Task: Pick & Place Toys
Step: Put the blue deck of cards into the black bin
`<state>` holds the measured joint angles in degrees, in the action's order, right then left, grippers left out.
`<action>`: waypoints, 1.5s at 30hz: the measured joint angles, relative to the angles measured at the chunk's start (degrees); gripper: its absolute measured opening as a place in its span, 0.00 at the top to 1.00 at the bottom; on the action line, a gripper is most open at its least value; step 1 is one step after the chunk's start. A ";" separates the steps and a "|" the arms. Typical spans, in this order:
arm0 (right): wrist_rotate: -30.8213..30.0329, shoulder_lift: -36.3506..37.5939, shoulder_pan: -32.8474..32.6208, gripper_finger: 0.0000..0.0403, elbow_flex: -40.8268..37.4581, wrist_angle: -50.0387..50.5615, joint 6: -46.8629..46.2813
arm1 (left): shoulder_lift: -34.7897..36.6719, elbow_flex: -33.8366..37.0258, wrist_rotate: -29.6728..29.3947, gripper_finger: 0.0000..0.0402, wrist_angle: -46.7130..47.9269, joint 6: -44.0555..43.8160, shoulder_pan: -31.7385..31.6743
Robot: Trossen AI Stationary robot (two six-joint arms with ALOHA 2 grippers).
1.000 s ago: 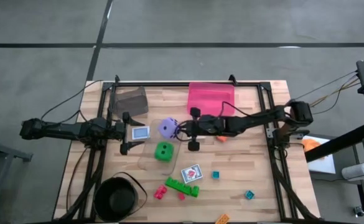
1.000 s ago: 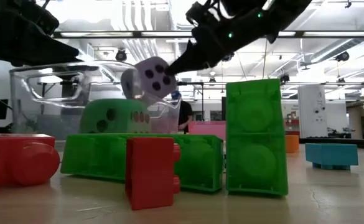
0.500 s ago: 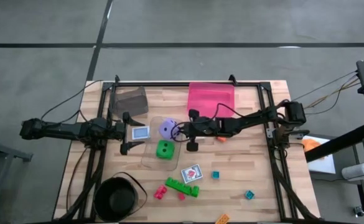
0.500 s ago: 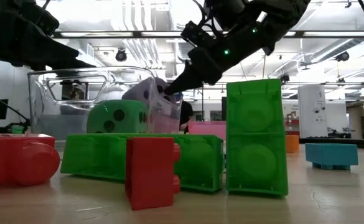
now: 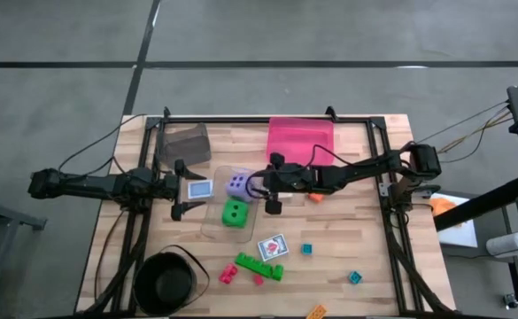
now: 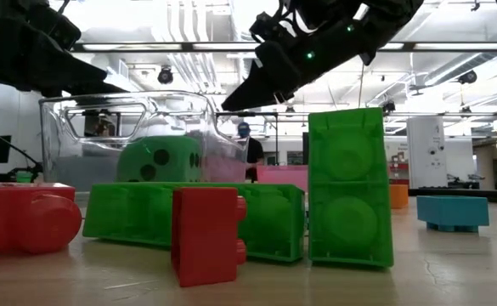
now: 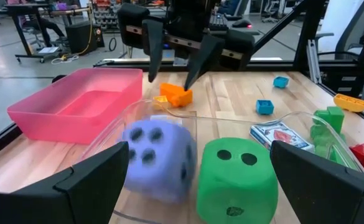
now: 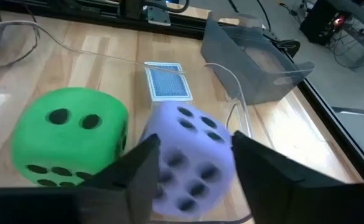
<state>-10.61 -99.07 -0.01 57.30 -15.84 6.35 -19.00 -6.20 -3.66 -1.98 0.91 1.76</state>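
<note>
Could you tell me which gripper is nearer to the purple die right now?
Right. The right gripper hangs open just beside the purple die in the clear bin; the left gripper waits farther off, outside it.

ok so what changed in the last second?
The right end effector opened and let the purple die fall into the clear bin; the die now lies beside the green die. The left end effector, open, and the other toys stayed put.

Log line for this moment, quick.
right gripper: open above clear bin | purple die: released, in bin beside green die | left gripper: open, waiting
</note>
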 joint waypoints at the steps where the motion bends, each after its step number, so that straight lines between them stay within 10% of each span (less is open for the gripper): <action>1: 0.00 0.00 -0.05 0.42 0.00 0.00 0.02 | 0.02 0.00 0.00 0.02 0.12 -0.02 0.00; 9: 1.24 0.72 -1.86 0.33 -0.39 -7.11 2.65 | 0.00 0.13 0.02 0.02 0.70 -0.28 -0.01; 25: 7.02 2.22 -9.03 0.32 -16.08 -52.07 13.36 | 0.00 1.03 -1.29 0.02 0.81 -3.16 0.03; 36: -0.17 16.05 -12.39 0.32 -33.03 -52.18 7.71 | -1.37 -1.01 -7.04 0.02 5.45 -8.23 0.05; 45: -3.13 24.71 -13.79 0.32 -39.46 -49.91 7.32 | -16.77 -13.55 -14.62 0.02 19.18 -10.01 0.07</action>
<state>-13.74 -74.36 -13.80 17.84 -65.74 13.67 -35.77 -19.74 -18.28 17.20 -9.11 1.83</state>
